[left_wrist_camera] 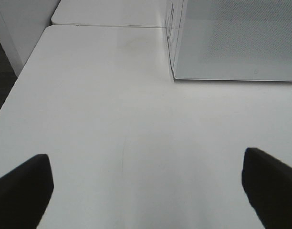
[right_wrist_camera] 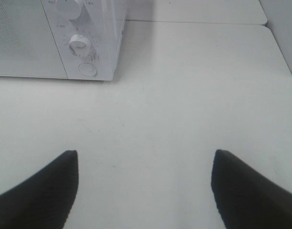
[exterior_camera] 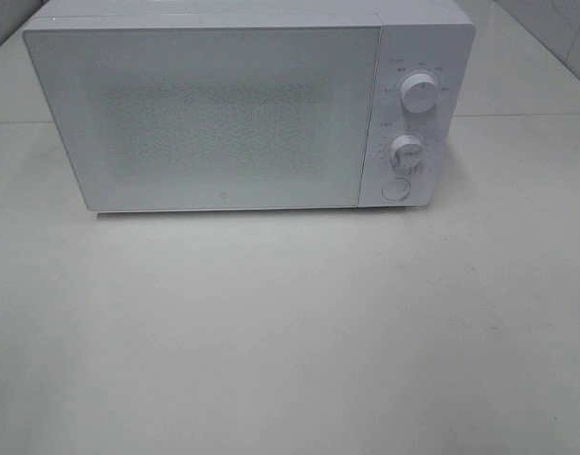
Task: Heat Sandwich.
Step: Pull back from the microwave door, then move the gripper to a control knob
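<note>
A plain white table (exterior_camera: 290, 332) fills the high view, and on its far half stands a white microwave (exterior_camera: 243, 114) with its frosted door (exterior_camera: 214, 118) shut. On the panel to the door's right sit an upper knob (exterior_camera: 420, 95), a lower knob (exterior_camera: 406, 149) and a round button (exterior_camera: 396, 188) beneath them. The sandwich shows in none of the views, so where it lies cannot be told. In the left wrist view the left gripper (left_wrist_camera: 145, 155) hangs over bare tabletop, its two dark fingers (left_wrist_camera: 22, 195) spread wide apart with nothing between them; the microwave's left front corner is ahead of it, well apart. In the right wrist view the right gripper (right_wrist_camera: 145, 152) likewise stands with jaws parted over empty tabletop, holding nothing, with the microwave's knob panel ahead and off to one side, well clear of the fingers (right_wrist_camera: 41, 191).
</note>
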